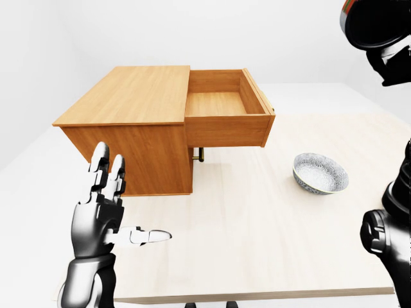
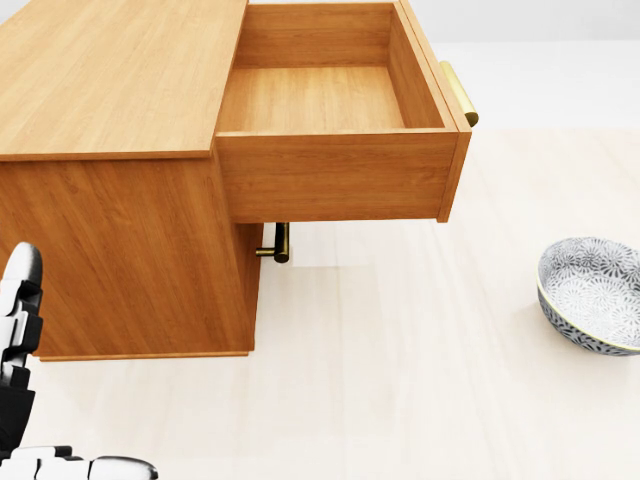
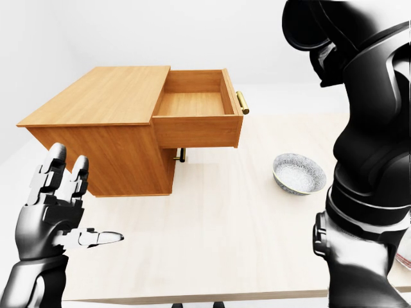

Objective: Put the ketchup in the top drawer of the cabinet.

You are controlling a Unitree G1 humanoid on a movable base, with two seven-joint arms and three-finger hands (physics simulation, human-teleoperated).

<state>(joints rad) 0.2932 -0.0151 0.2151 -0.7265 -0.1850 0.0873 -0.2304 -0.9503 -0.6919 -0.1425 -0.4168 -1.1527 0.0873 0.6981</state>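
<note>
Top drawer [image 2: 330,100] (pulled out) lies well above left fingers [image 1: 106,168].

Bright, even, sharp renders; soft shadow under the drawer [image 2: 340,175].

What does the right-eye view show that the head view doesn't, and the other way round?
Only the right-eye view shows the raised right arm, dark and filling its right side, with its hand hidden, and the whole left hand with fingers spread. The head view only gives a closer look into the top drawer, whose visible floor is bare, and at the lower handle beneath it. Both show the cabinet, the open drawer, the patterned bowl and the table. No ketchup is visible in either.
</note>
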